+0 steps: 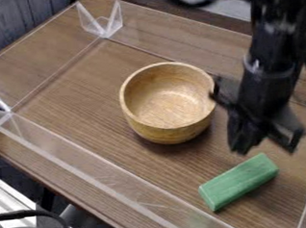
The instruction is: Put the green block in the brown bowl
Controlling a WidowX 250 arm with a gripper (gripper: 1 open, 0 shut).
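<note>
The green block [238, 182] lies flat on the wooden table at the front right, with nothing touching it. The brown bowl [156, 129] stands to its upper left, near the middle of the table, and looks empty. My gripper [245, 140] hangs above the table between the bowl's right side and the block, pointing down. Its fingers are together and hold nothing. The block sits below and slightly in front of the fingertips, clear of them.
Clear plastic walls fence the table: a long one along the front left [67, 154] and a corner piece at the back [102, 22]. The black arm [275, 52] rises over the right side of the table.
</note>
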